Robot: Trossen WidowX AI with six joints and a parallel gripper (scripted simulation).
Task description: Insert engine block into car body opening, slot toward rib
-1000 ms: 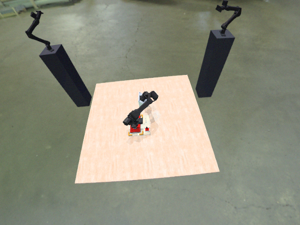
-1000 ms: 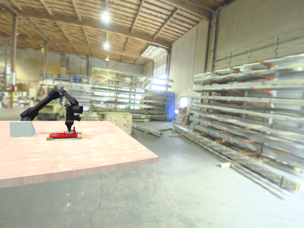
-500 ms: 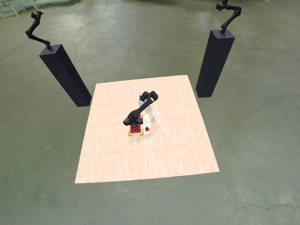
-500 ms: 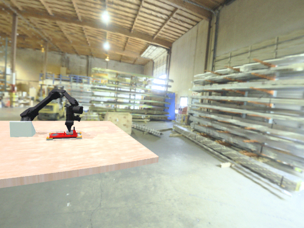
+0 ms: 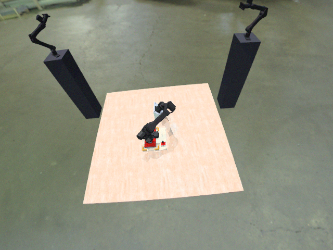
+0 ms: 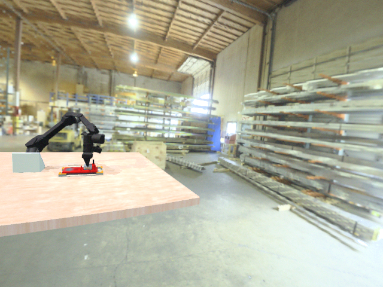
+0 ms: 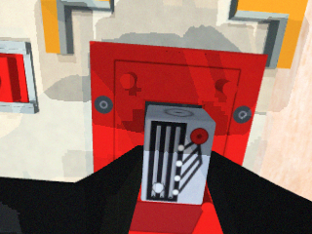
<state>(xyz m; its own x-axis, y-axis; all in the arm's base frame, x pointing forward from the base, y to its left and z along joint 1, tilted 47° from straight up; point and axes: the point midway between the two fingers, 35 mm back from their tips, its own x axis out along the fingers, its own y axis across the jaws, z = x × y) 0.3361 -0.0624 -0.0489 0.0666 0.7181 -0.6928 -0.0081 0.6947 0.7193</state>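
Grey engine block (image 6: 89,166) (image 7: 176,161) over the dark opening (image 7: 168,104) in the red car body (image 5: 150,144) (image 6: 72,170) (image 7: 117,132) | hand (image 5: 149,140) (image 6: 87,165) (image 7: 174,155) pinching it | car body near the tabletop's (image 5: 188,161) (image 6: 123,191) middle, away from all edges and corners

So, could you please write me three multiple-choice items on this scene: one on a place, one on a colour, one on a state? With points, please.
1. Where is the engine block?
A) beside the car body
B) above the car body
C) on the floor

2. What colour is the round spot on its top?
A) red
B) green
C) yellow

3. How is the pincer?
A) wide open
B) shut on nothing
C) shut on the engine block

1 B: the block (image 7: 163,161) shows over the red car body (image 6: 72,170) (image 7: 166,54).
2 A: a red disc (image 7: 199,136) shows near one corner.
3 C: the pincer (image 6: 87,165) (image 7: 174,155) has a finger against each side.
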